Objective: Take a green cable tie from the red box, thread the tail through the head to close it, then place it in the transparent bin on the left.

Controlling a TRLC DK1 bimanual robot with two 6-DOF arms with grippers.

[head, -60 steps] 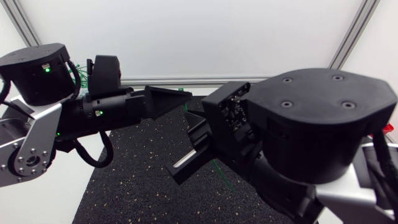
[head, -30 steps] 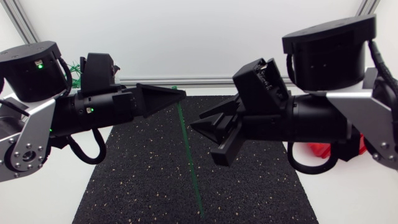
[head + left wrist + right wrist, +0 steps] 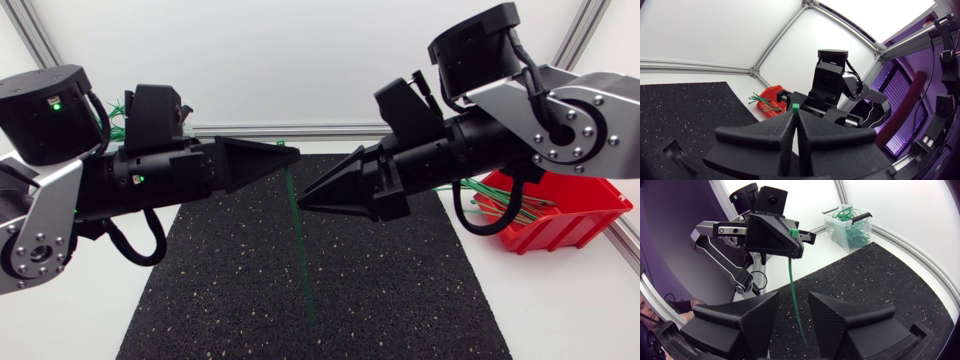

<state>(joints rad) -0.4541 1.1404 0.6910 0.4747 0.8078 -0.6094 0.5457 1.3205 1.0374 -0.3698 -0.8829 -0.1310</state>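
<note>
**A:** Where is the green cable tie (image 3: 297, 235) right now?

**B:** In the air over the black mat (image 3: 220, 300), well off the counter (image 3: 570, 310). The left tool (image 3: 289, 154) has its fingers pressed together on the head (image 3: 795, 107), which pokes out just past the tips. The strap hangs straight toward six o'clock.

**A:** Why hold it by the very end?

**B:** My guess is that it leaves the slot exposed and the whole tail (image 3: 798, 322) free. That gives the other arm something to take and bend round.

**A:** And the right tool (image 3: 794, 296)?

**B:** Spread. In its own wrist view the tail hangs in the gap ahead of the two fingers, and neither finger appears to touch it. From overhead its tip sits at about six o'clock from the left tool's tip, near but apart.

**A:** So threading hasn't begun?

**B:** I'd say not. The tie is a straight strip with no loop yet. The next move likely calls for pinching low on the tail and curling it up to the head, which is fiddly because the strap is thin and springy.

**A:** The containers?

**B:** The red box (image 3: 565, 225) is at three o'clock of the mat, with more ties in it. The transparent bin (image 3: 847, 227) is at about ten o'clock, behind the left arm, with green ties inside.
</note>
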